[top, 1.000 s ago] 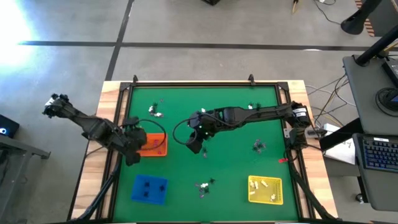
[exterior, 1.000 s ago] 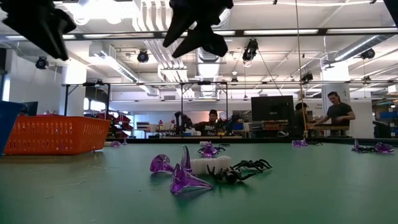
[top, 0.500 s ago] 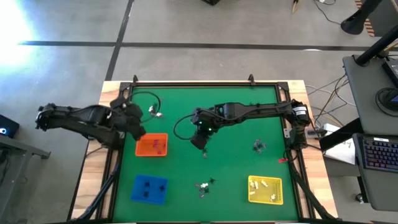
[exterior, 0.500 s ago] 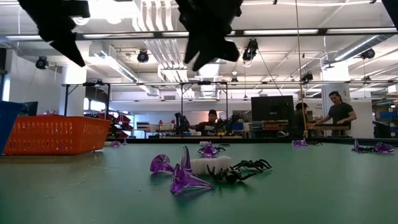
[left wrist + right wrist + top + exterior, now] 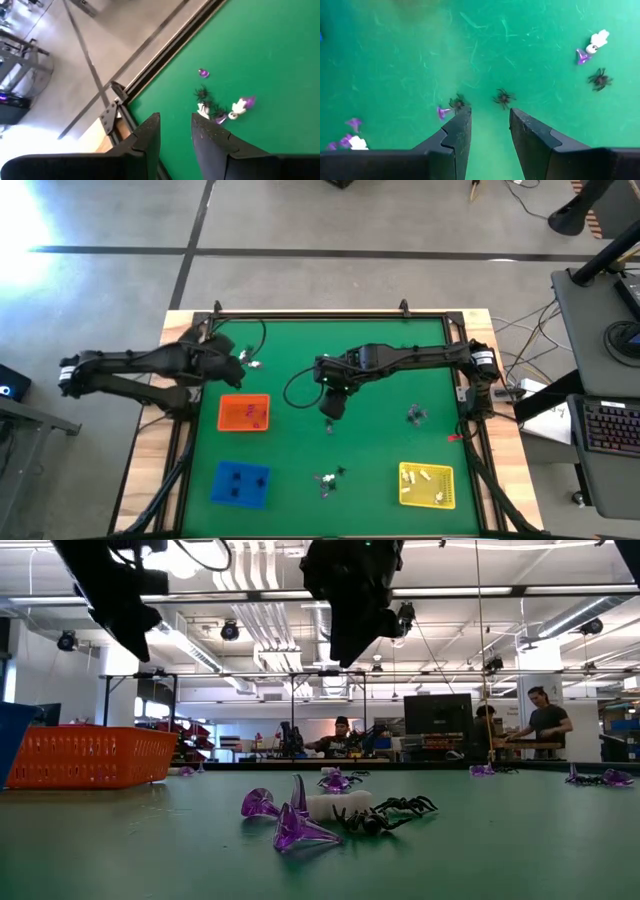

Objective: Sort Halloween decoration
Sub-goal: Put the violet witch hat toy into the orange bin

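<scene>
Behind the orange rectangular tray (image 5: pixel 244 414), the left gripper (image 5: pixel 232 360) hangs parted and empty beside a cluster of tiny white, black and purple trinkets (image 5: pixel 251 360) above that tray. Right of the tray, the right gripper (image 5: pixel 333 408) hovers, fingers apart, over a small black spider (image 5: pixel 504 97).

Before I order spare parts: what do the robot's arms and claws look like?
Both arms are dark, slender and jointed. A thin black cable loops beside each wrist. The right arm's base joint bears a white label. The left claw and right claw each end in two dark, blocky fingers with stepped inner edges.
</scene>
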